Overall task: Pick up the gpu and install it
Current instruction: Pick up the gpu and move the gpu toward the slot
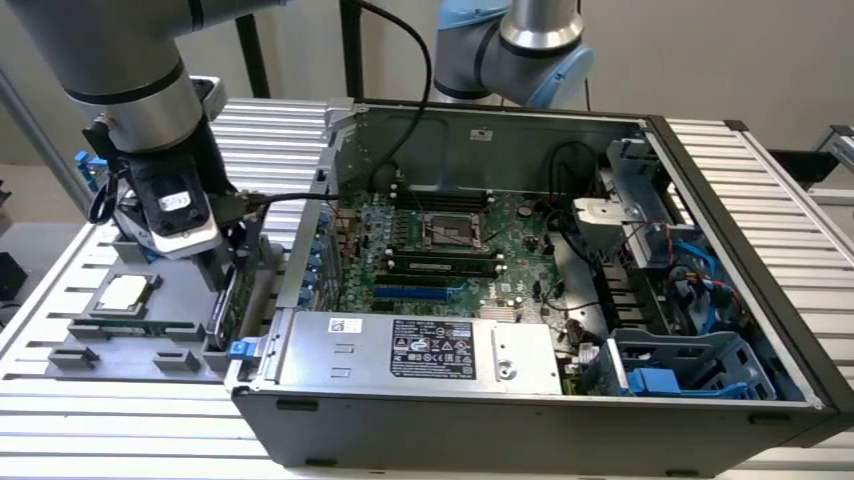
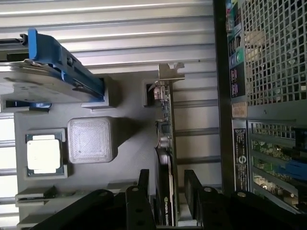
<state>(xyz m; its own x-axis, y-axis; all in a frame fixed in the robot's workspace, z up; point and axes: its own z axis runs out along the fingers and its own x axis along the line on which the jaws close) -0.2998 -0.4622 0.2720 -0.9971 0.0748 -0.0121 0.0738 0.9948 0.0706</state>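
The gpu (image 2: 165, 124) stands on edge in a slot of the grey fixture tray (image 2: 129, 143), its silver end bracket (image 2: 170, 72) pointing away from the wrist. My gripper (image 2: 166, 175) straddles the card, one black finger on each side. A thin gap shows beside one finger, so the jaws are open. In the exterior view the gripper (image 1: 214, 275) is low over the tray at the exterior view's left, with the gpu (image 1: 230, 300) edge-on beneath it, just outside the open computer case (image 1: 534, 400).
The tray (image 1: 80, 345) also holds a processor chip (image 1: 123, 292), a green memory stick (image 1: 147, 325) and a silver hard drive with blue rails (image 2: 48, 76). Inside the case lie the motherboard (image 1: 441, 240) with a blue slot (image 1: 420, 293), the power supply (image 1: 414, 350) and cables.
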